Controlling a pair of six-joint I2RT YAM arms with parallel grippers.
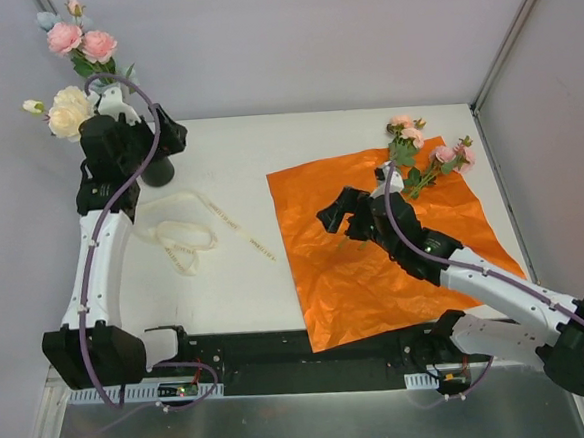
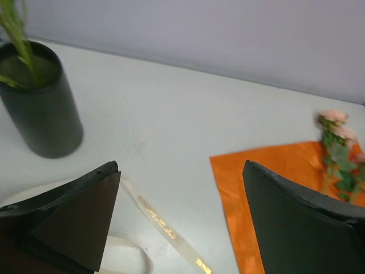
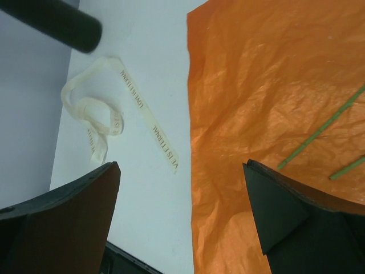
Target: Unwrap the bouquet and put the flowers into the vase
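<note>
The bouquet is undone. Its orange paper (image 1: 375,263) lies flat on the table, with pink flowers (image 1: 423,155) on green stems resting at its far corner. The dark vase (image 1: 158,172) stands at the back left and holds pink and cream flowers (image 1: 79,73). My left gripper (image 1: 161,138) hovers just above the vase, open and empty. In the left wrist view the vase (image 2: 43,108) with stems in it sits to the left of my left gripper (image 2: 181,168). My right gripper (image 1: 340,216) is open over the paper's left part, and the right wrist view shows that gripper (image 3: 182,211) empty, with stems (image 3: 319,134) to its right.
A loose cream ribbon (image 1: 188,236) lies on the table between the vase and the paper. It also shows as the ribbon (image 3: 100,120) in the right wrist view. Grey walls close the back and both sides. A black rail (image 1: 281,345) runs along the near edge.
</note>
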